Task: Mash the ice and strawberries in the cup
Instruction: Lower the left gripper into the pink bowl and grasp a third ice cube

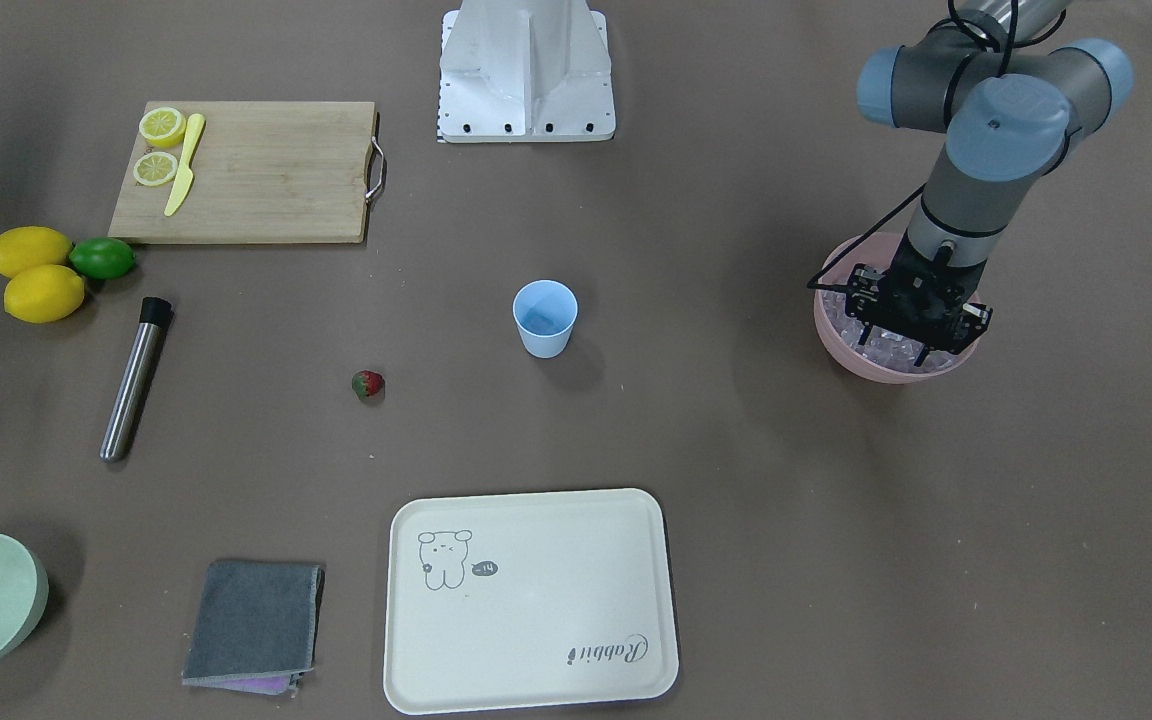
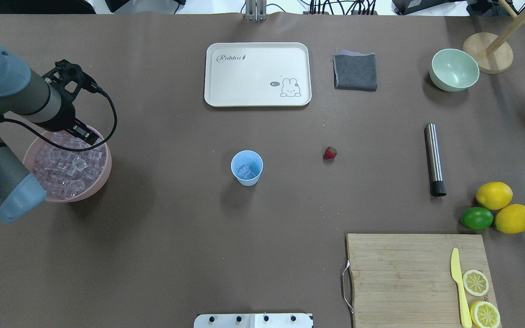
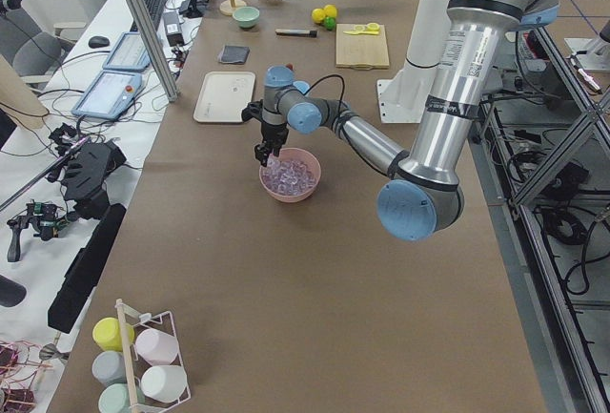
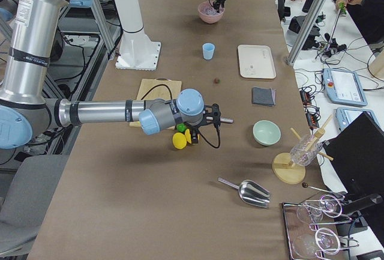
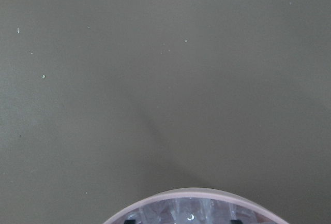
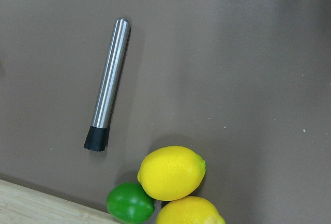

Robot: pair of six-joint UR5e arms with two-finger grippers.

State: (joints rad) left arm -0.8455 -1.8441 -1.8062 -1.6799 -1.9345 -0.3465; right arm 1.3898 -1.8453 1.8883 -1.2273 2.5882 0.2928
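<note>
1. Left claw (image 1: 918, 335): stands in the pink bowl (image 2: 104, 175) at the left end of the bench (image 2: 162, 255). Its jaws are apart, with the tips down among the ice (image 2: 69, 166). Whether a cube sits between the tips cannot be told.
2. Cup (image 2: 247, 178): upright at mid-bench, well apart from the bowl, to the robot's right of the left claw across bare bench. A little ice shows in its bottom. Judgement: a lifted cube must travel sideways to the cup's open mouth, and the left arm is the nearer one.
3. Strawberry (image 2: 330, 153): lies on the bench near the cup, not touching it, between the cup and the muddler (image 2: 434, 157).
4. Muddler: lies flat, long axis running toward and away from the robot, black tip toward the robot. Two lemons (image 2: 494, 195) and a lime (image 2: 476, 218) lie near it.
5. Right claw (image 4: 194, 126): hangs above the muddler and lemons. It shows only in the side view, so whether its jaws are apart or together cannot be told.
6. Left wrist view: only the bowl's rim shows, cut off at the bottom edge.
</note>
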